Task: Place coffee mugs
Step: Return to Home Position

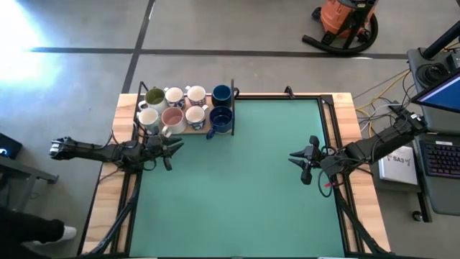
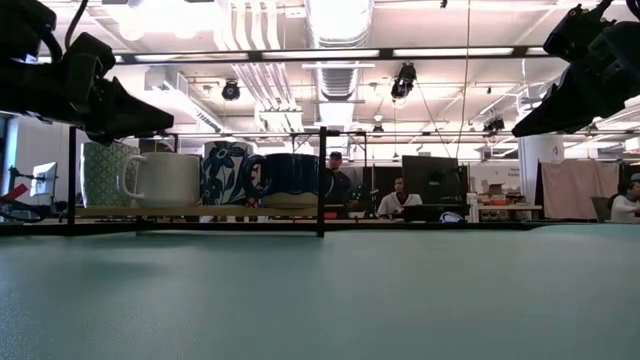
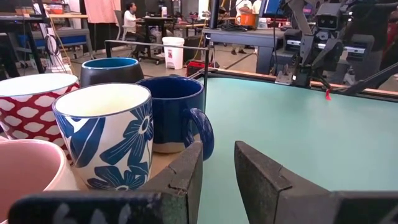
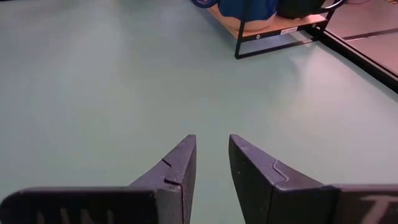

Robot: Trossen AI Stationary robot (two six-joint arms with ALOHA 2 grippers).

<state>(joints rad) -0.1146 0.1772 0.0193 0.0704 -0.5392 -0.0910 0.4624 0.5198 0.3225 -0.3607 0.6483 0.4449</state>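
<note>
Left gripper (image 1: 177, 146), fingers narrowly parted and empty, hangs just beside the shelf (image 1: 188, 131) holding the mugs (image 1: 175, 115) at the table's (image 1: 244, 194) far left; best backed straight away, clear of the blue mug (image 1: 221, 119); right gripper (image 1: 295, 159), likewise narrow and empty, waits opposite.

- An orange vacuum (image 1: 345, 18) stands on the floor beyond the green table's (image 1: 237, 201) far right corner.
- A keyboard (image 1: 440, 157) lies right of the table.
- A seated person (image 2: 400, 200) shows far behind.
</note>
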